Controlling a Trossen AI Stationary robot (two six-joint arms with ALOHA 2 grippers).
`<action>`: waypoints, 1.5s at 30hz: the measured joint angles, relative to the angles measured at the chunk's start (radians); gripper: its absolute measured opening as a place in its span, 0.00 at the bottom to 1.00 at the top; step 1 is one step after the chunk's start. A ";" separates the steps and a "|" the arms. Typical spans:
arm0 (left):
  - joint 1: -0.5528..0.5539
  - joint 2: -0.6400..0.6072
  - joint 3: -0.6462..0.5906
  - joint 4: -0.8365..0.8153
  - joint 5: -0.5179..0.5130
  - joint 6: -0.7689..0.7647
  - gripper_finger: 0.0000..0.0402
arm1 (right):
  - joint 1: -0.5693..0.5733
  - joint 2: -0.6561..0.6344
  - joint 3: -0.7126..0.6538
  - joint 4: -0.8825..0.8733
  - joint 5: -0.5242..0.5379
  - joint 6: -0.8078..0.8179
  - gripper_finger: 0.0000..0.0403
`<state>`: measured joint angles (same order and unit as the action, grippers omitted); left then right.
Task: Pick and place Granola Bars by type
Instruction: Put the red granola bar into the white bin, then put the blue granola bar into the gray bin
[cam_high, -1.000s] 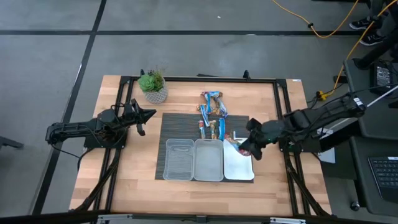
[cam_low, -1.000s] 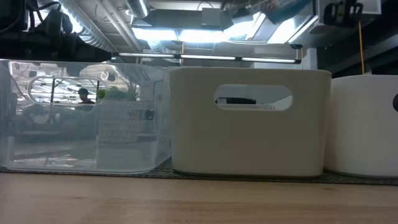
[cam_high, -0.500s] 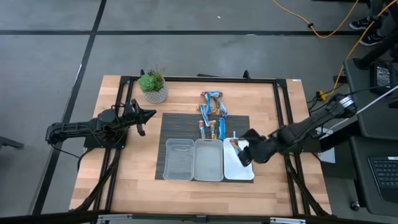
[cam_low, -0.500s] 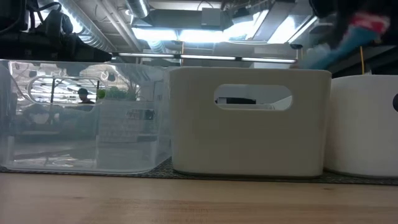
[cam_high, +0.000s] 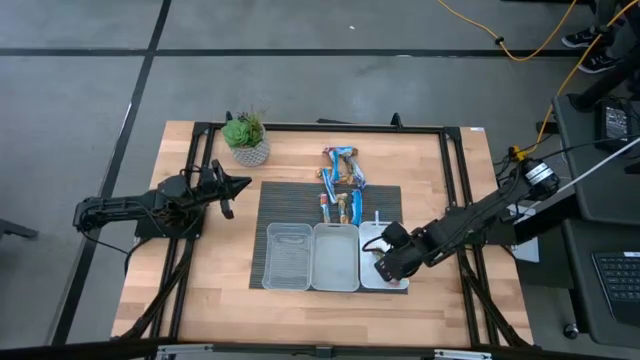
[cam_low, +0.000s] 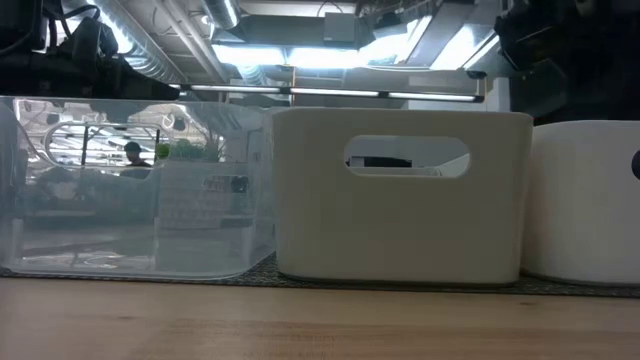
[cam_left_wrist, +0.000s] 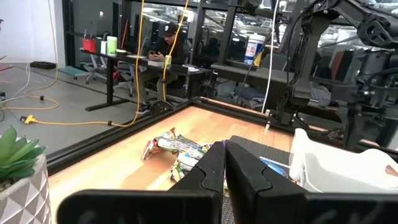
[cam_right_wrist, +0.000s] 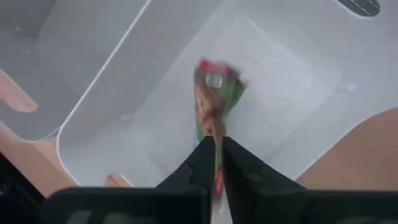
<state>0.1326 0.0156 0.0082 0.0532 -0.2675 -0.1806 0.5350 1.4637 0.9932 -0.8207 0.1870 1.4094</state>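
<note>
Wooden bench (cam_high: 210, 270) under me, dark ribbed mat (cam_high: 262, 240) in its middle, three trays in a row on the mat's near edge.

Near: right claw (cam_right_wrist: 217, 163) hung inside the right-hand white tray (cam_high: 366, 280), fingers nearly together, pinching one end of a bar (cam_right_wrist: 214, 102) with a red and green wrapper. The bar dangled over the tray floor; I could not tell whether its far end touched.

My judgement: the step was the drop. I wanted the bar low and clear of the tray walls before parting the fingers, then a straight lift so the wrapper did not cling and ride back out.

The middle tray (cam_high: 336, 257) and the clear tray (cam_high: 288, 256) looked empty from above.

Farther: remaining granola bars (cam_high: 340, 180) lay heaped at the mat's far edge, mostly blue wrappers. Left claw (cam_high: 224, 189) waited shut, well off to the left of the mat, near the potted plant (cam_high: 245, 138).

Writing: none legible on the held bar or the heap. In the room beyond the bench, a seated person (cam_left_wrist: 163, 46) at a desk; nothing readable there.
</note>
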 joint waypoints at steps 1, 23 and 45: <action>0.000 0.000 0.000 0.000 0.000 0.000 0.01 | 0.000 -0.002 0.000 -0.001 0.000 0.000 0.06; 0.000 0.000 0.000 0.000 0.000 -0.019 0.01 | -0.071 -0.140 0.029 -0.047 0.087 -0.169 0.24; 0.000 0.000 0.000 0.000 -0.001 -0.017 0.01 | -0.690 -0.227 0.197 -0.062 -0.058 -0.986 0.40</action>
<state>0.1323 0.0154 0.0082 0.0536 -0.2681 -0.1972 -0.1546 1.2371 1.1900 -0.8826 0.1291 0.4236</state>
